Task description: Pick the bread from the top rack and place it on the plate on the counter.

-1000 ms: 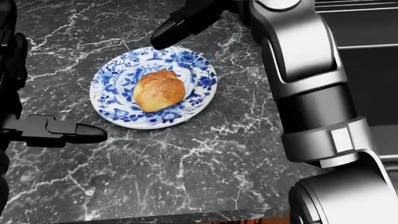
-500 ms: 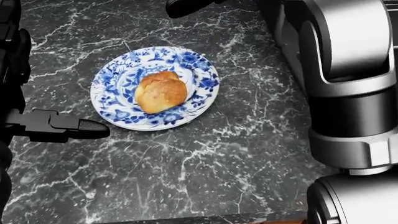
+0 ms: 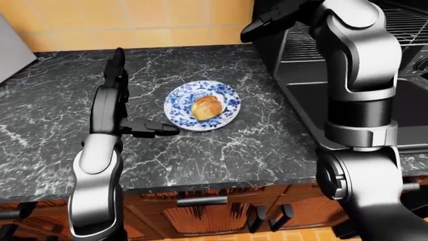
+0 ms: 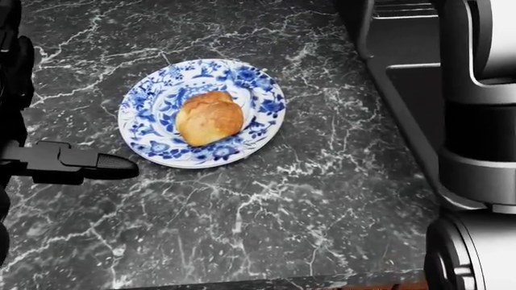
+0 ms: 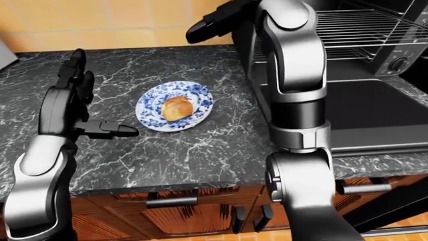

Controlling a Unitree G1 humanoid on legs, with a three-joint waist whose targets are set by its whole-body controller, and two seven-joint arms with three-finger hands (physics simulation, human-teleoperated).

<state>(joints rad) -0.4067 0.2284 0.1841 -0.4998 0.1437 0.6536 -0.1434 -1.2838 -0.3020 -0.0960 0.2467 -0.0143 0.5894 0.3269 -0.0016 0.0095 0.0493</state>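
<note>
A golden bread roll (image 4: 209, 118) lies in the middle of the blue-and-white patterned plate (image 4: 153, 136) on the dark marble counter (image 4: 266, 205). My left hand (image 5: 94, 100) is open and empty, standing just left of the plate, its thumb (image 4: 89, 162) pointing at the plate's lower left rim. My right hand (image 5: 212, 21) is open and empty, raised high above the counter past the plate's top edge, near the oven's left side. The oven's top rack (image 5: 354, 22) is bare.
An open toaster oven (image 5: 375, 60) with wire racks stands right of the plate, its door (image 5: 375, 113) folded down flat. A tiled wall (image 3: 134, 22) runs along the top. Wooden cabinets (image 5: 194, 213) sit below the counter edge.
My right hand has lifted up and away from the plate and left the head view. The bread stays on the plate. The left hand has hardly moved.
</note>
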